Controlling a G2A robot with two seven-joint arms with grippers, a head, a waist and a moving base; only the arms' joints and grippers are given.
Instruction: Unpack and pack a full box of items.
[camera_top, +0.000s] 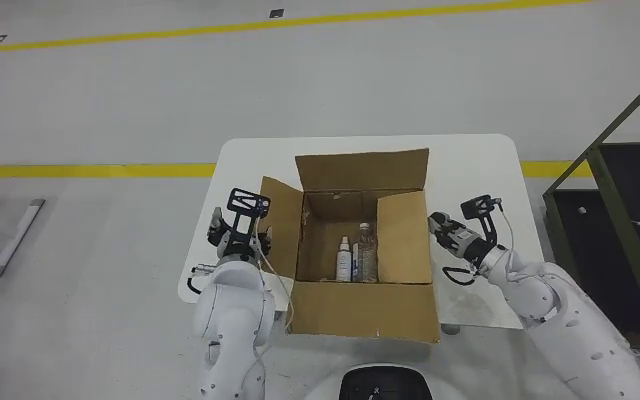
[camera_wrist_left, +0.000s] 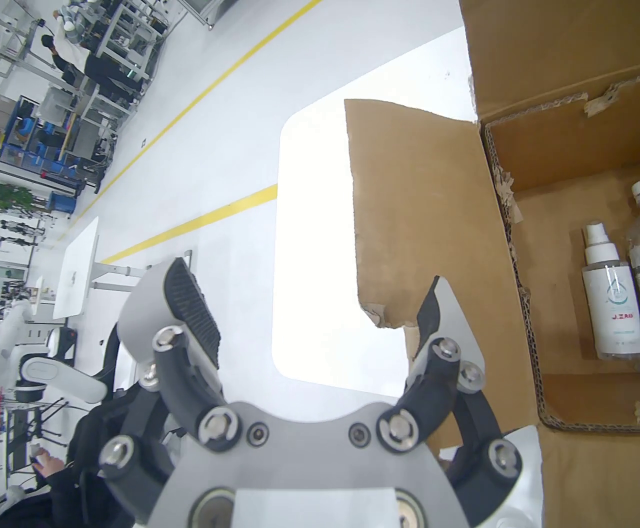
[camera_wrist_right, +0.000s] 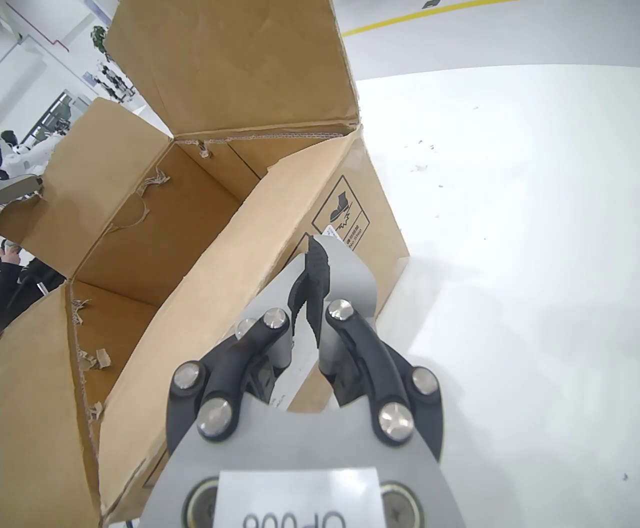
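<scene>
An open cardboard box (camera_top: 365, 305) stands in the middle of the white table (camera_top: 480, 160), its flaps spread. Inside it stand a white spray bottle (camera_top: 344, 262) and a clear bottle (camera_top: 366, 255); the left wrist view shows the spray bottle (camera_wrist_left: 607, 295) too. My left gripper (camera_top: 240, 213) is open just outside the box's left flap (camera_wrist_left: 425, 210), one fingertip (camera_wrist_left: 432, 305) at the flap's torn corner, nothing held. My right gripper (camera_wrist_right: 312, 280) is shut close to the box's outer right wall (camera_wrist_right: 350, 210), under the inward-leaning right flap (camera_top: 404, 235).
Bare table top (camera_wrist_right: 500, 200) lies to the right of the box, and a narrower strip (camera_wrist_left: 310, 225) lies to its left. A dark metal frame (camera_top: 600, 190) stands off the table's right end. The box's back flap (camera_top: 362, 170) stands upright.
</scene>
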